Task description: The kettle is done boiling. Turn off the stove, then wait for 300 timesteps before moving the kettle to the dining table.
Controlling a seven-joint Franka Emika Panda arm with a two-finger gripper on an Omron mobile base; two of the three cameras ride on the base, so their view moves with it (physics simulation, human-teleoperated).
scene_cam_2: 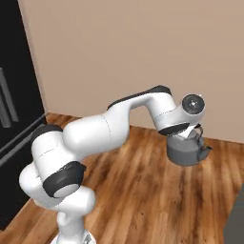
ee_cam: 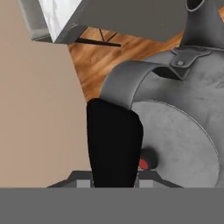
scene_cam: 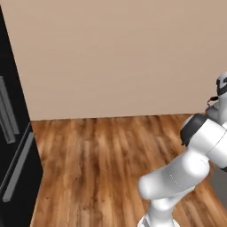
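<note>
The grey metal kettle [scene_cam_2: 187, 151] hangs in the air over the wooden floor, below the end of my outstretched arm. My gripper [scene_cam_2: 191, 134] is shut on its arched handle from above. In the hand view the kettle [ee_cam: 183, 131] sits very close, with its round lid, handle arch [ee_cam: 127, 78] and spout visible, and the handle's dark grip [ee_cam: 114, 144] stands in front of the lid. A corner of a white veined marble top [ee_cam: 59, 15], the dining table by its look, shows beyond the kettle. The stove is out of view.
A tall black appliance with grey bar handles [scene_cam: 13, 146] stands at the left, also in the right base view [scene_cam_2: 14, 105]. A beige wall [scene_cam: 115, 53] closes the back. Wood floor [scene_cam: 102, 168] lies open ahead. A grey surface [scene_cam_2: 236, 221] shows at the lower right.
</note>
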